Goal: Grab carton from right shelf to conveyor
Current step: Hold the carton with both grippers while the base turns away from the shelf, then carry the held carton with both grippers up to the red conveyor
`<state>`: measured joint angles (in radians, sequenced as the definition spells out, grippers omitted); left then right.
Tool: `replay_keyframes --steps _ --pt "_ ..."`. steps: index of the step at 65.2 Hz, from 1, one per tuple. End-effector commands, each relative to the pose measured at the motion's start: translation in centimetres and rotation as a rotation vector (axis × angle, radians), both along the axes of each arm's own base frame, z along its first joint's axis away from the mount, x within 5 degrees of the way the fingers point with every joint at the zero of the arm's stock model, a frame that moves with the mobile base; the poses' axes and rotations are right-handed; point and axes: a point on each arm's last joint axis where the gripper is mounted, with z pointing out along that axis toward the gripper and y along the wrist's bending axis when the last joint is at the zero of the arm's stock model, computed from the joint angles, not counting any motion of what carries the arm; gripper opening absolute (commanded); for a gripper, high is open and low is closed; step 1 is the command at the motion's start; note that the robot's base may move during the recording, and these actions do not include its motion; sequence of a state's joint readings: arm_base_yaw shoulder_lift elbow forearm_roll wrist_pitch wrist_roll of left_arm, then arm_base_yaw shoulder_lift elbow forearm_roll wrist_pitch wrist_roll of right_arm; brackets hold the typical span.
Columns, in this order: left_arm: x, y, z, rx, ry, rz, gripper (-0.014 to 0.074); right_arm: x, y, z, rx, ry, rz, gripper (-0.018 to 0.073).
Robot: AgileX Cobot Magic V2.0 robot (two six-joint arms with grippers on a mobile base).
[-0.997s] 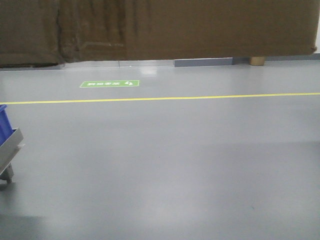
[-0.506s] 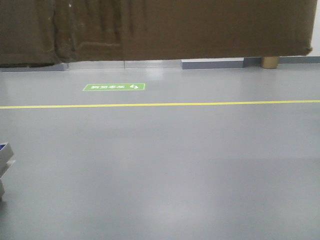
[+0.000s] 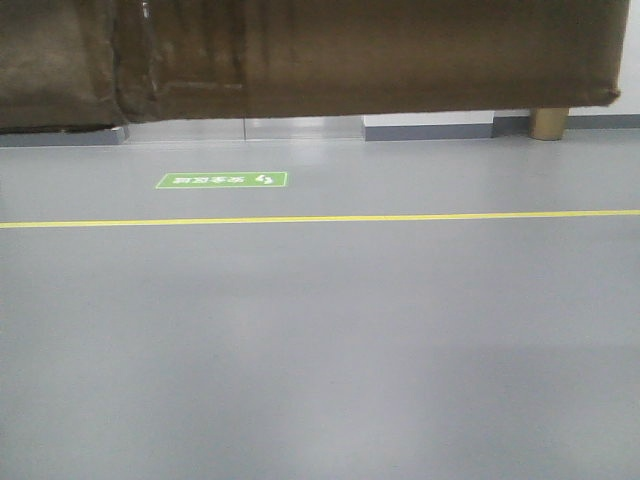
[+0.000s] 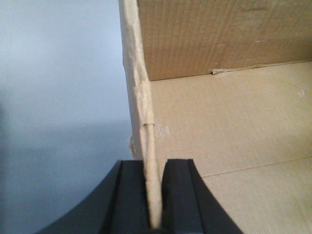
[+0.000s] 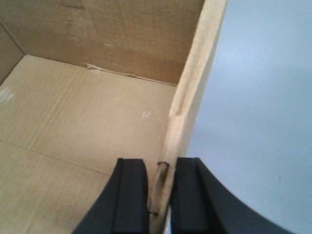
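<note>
The carton (image 3: 350,55) hangs across the top of the front view, its underside well above the grey floor (image 3: 320,360). Neither the right shelf nor the conveyor shows. I judge this to be the carrying step, between lift-off and set-down. The next move calls for bringing the conveyor into view, holding both sides level, and lowering the carton flat onto the belt before letting go.

The left tool (image 4: 155,168) is nearly closed, its two black fingers pinching the carton's thin left wall, one outside and one inside the open box. On the floor a green sign (image 3: 222,180) lies left of centre, just beyond a yellow line (image 3: 400,216) running across. The right tool (image 5: 161,168) is likewise clamped on the right wall, where the cardboard edge is creased just beyond the fingers.
</note>
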<state>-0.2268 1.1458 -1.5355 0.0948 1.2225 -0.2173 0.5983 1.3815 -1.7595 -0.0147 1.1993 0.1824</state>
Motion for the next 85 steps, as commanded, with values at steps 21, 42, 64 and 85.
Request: replay_keyframes --steps 21,42,64,85 --pt "-0.3 0.5 0.6 0.040 -0.047 0.018 -0.0015 0.5 -0.3 1.7 0.056 -0.179 -0.010 -0.0069" --pt "-0.3 0.5 0.6 0.040 -0.047 0.018 -0.0015 0.8 0.0 2.3 0.100 -0.248 -0.008 -0.0069" --pt "-0.2 0.6 0.6 0.058 -0.051 0.027 -0.0015 1.0 0.1 2.6 0.123 -0.283 -0.007 -0.0069" --pt "-0.2 0.7 0.6 0.062 -0.052 0.029 -0.0015 1.0 0.1 2.6 0.123 -0.283 -0.007 -0.0069"
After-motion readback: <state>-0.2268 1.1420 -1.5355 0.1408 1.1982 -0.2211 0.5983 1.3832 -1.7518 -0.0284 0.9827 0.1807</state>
